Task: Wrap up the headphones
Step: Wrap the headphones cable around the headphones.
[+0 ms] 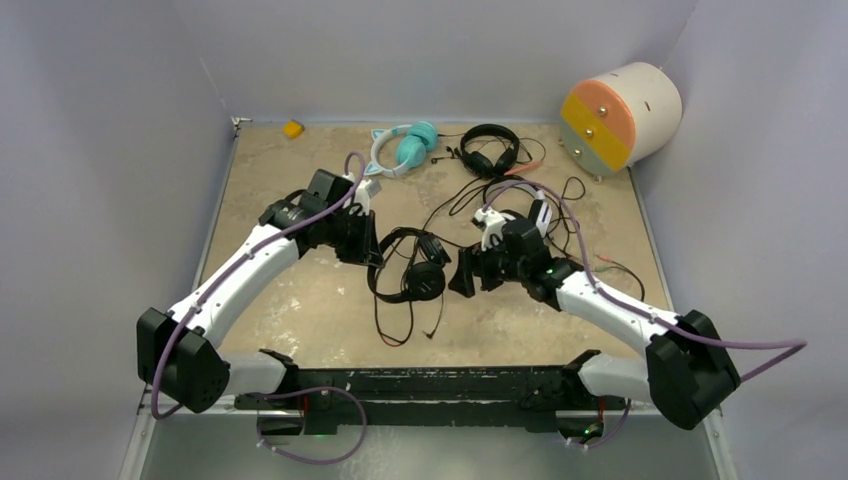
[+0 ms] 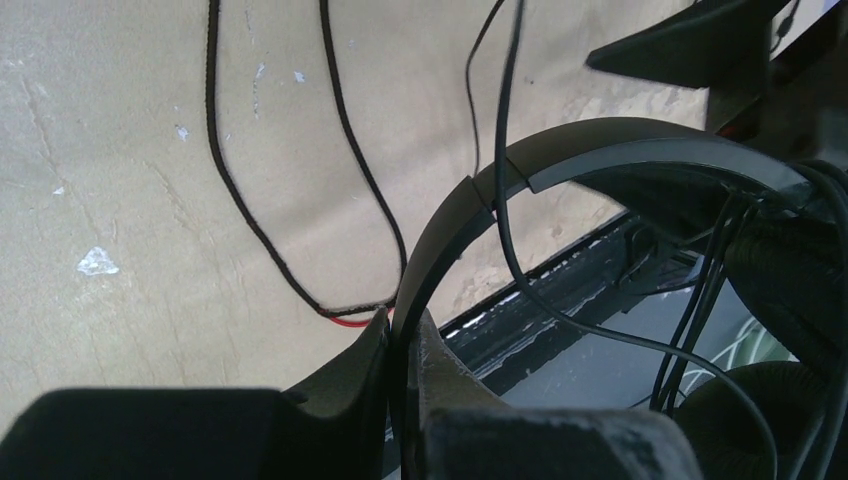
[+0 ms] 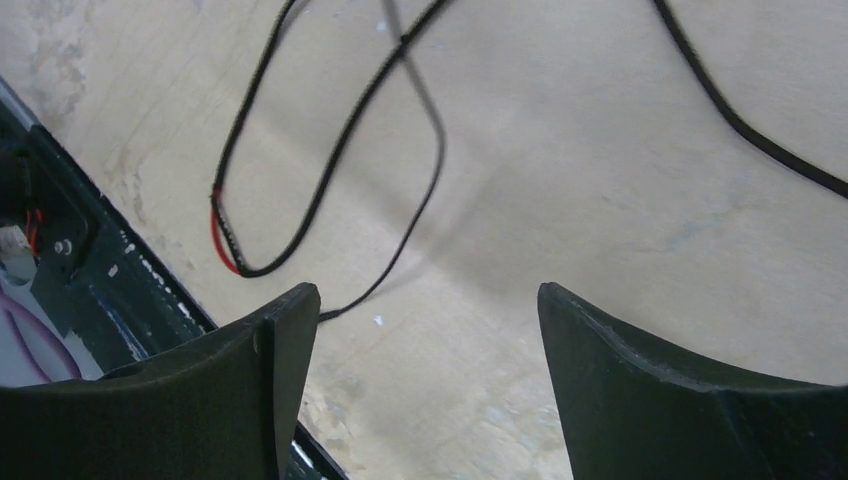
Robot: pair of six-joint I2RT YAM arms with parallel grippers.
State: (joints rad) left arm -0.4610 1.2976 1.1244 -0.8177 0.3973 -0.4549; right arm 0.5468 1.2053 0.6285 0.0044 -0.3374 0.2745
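Top external view tells me the wrapping is hardly begun; no one of the four headsets has its cable wound around it. The black headset [image 1: 415,275] is in the middle of the bench [image 1: 300,310], between my two arms, and its cable [image 1: 400,325] hangs down in a loose loop toward the near edge. My left pincer [image 1: 362,238] is closed on this headset; in the left wrist view the fingers [image 2: 440,370] pinch the headband [image 2: 600,150], and thin wires run free across it. My right pincer [image 1: 465,272] stands just beside the ear cups with its jaws wide apart; the right wrist view shows nothing between them, only bare bench and a slack cable loop [image 3: 330,130] with a short red part.

The teal headset [image 1: 405,148] and the black-and-red headset [image 1: 490,148] lie at the far edge, well apart from the arms; I judge them untouched. The white-and-black headset [image 1: 495,215] is partly hidden behind the right arm; the cables around it are tangled, and I cannot tell which wire belongs to which.

So, as I judge it, one headset is in hand and its cable must first be caught by the free pincer; the other three are all left to do.
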